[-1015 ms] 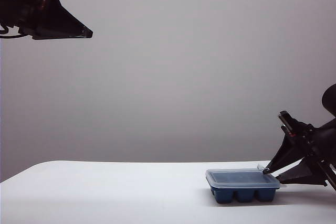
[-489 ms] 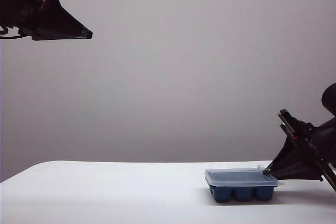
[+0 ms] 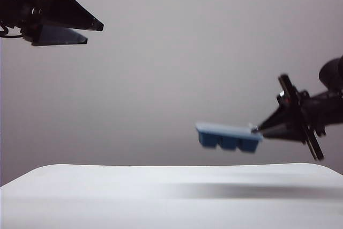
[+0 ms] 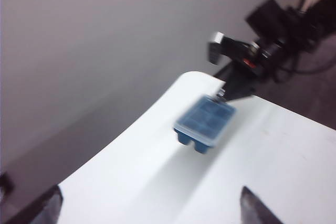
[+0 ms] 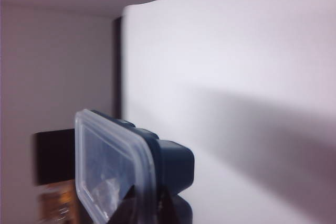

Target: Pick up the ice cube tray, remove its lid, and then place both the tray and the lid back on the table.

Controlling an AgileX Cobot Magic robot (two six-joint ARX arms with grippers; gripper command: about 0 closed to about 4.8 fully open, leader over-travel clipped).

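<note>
Exterior view: the right pincer (image 3: 256, 129), closed on one end of the ice cube tray (image 3: 228, 141), holds it clear above the white counter (image 3: 161, 197) toward its right edge, the frosted lid (image 3: 225, 130) seated on top. The left pincer (image 3: 94, 31) hangs high over the counter's left edge, jaws spread wide, gripping nothing.

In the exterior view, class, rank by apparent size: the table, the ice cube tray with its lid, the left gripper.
1. table
2. left gripper, open, enlarged by nearness to the camera
3. ice cube tray, lid on
</note>
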